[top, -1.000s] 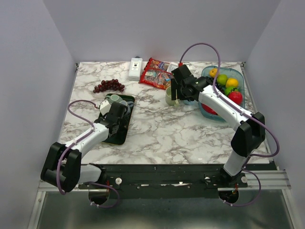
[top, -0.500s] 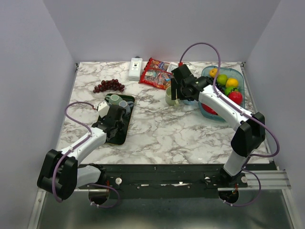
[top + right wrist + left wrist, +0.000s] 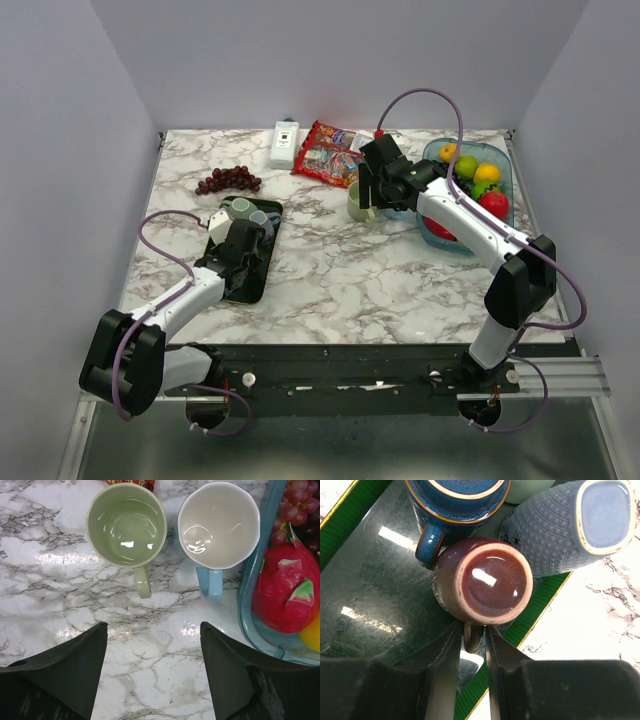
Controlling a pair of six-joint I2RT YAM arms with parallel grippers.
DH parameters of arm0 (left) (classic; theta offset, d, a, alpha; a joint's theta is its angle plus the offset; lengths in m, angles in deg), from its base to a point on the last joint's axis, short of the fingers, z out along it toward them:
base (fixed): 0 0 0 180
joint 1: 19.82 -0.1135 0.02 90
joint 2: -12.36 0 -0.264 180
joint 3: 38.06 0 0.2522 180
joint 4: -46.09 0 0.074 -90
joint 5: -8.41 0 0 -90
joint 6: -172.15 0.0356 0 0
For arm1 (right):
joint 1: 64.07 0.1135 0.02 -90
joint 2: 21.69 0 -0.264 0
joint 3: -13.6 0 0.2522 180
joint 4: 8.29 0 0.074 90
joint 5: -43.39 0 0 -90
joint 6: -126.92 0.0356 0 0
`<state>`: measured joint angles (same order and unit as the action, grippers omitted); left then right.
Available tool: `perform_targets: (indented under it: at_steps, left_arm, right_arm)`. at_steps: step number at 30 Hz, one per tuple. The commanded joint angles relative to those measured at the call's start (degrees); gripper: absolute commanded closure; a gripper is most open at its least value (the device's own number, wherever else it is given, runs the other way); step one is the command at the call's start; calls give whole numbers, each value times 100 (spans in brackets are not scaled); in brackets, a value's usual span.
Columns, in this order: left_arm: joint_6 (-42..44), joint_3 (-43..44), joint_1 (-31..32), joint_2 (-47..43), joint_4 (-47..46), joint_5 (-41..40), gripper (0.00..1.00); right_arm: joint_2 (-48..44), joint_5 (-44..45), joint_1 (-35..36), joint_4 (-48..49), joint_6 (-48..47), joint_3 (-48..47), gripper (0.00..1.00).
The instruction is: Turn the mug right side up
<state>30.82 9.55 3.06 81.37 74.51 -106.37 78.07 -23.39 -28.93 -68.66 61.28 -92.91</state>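
A maroon mug (image 3: 487, 582) stands upside down on the dark green tray (image 3: 370, 595), its base facing the left wrist camera. Its handle (image 3: 472, 637) points toward my left gripper (image 3: 471, 640), whose fingers are closing on either side of it. In the top view the left gripper (image 3: 240, 240) is over the tray (image 3: 250, 285) and hides the mug. My right gripper (image 3: 152, 665) is open and empty above the marble, just in front of an upright green mug (image 3: 126, 525).
On the tray, a dark blue mug (image 3: 455, 495) and a grey-blue textured mug (image 3: 570, 525) standing upside down touch the maroon mug. A white mug with blue handle (image 3: 218, 525) stands beside the fruit bowl (image 3: 505, 180). Grapes (image 3: 228, 180), snack bag (image 3: 325, 155), white box (image 3: 285, 143) lie at the back.
My left gripper has barely shifted over the tray and is still closing. The right arm has not moved.
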Motion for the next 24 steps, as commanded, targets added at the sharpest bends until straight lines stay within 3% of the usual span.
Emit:
perform_targets:
  at_steps: [1,10,17,24]
  left_arm:
    - [114,-71,7,77,-244,-71,69]
    - [97,-115,-2,200,-279,-10,74]
    - [97,-27,-2,34,-218,-10,100]
    - [97,236,7,-387,317,-27,100]
  right_arm:
    - [96,68,-51,-120,-63,-147,20]
    - [104,68,-86,-120,-72,-138,20]
    - [78,24,-86,-129,-54,-129,21]
    - [8,-195,-86,-147,-45,-199,21]
